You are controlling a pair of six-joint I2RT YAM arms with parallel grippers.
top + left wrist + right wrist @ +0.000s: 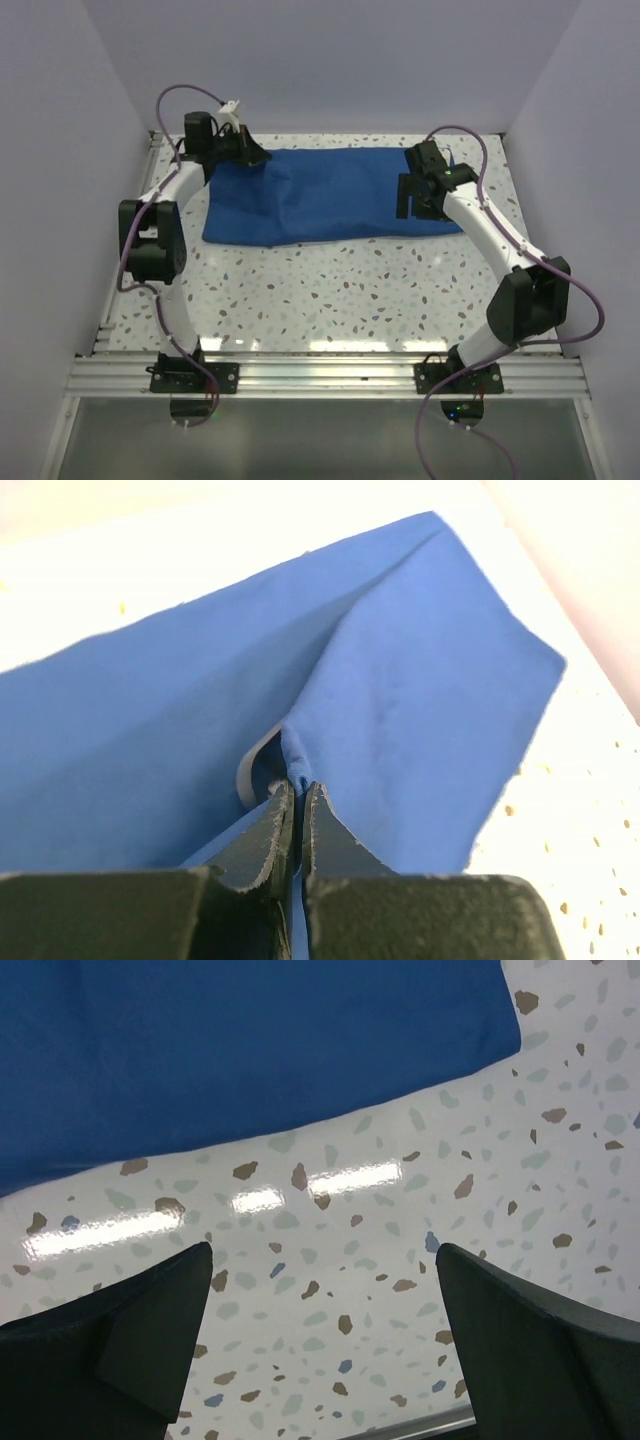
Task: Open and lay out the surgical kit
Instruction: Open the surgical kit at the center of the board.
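- Speckled terrazzo worktop, boxed in by pale lilac walls, carries only the surgical kit, which is on the far half between the two arms.
- All that shows of the kit is its royal-blue cloth wrap, a flattish oblong that looks folded shut. No tweezers or clamps are in sight.
- The wrap's long axis runs left to right, roughly parallel to the far wall. Its short ends face the two arms, and the left end spreads a little nearer than the right.
- The left hand is at the wrap's far-left corner, its fingers pressed together on a pinch of blue cloth that rises into a small ridge.
- Behind that pinch a pale curved edge peeps from under the fold. I cannot tell whether it is the tray.
- The right hand is spread wide and holds nothing. It hangs over bare worktop just near of the wrap's right end.
- Judged step: the first unfolding, with one flap gripped and not yet drawn back.
- The next move likely calls for lifting that flap and carrying it leftward and away from the bundle, slowly enough that the contents do not get dragged along. The right hand is well placed to take the opposite flap.
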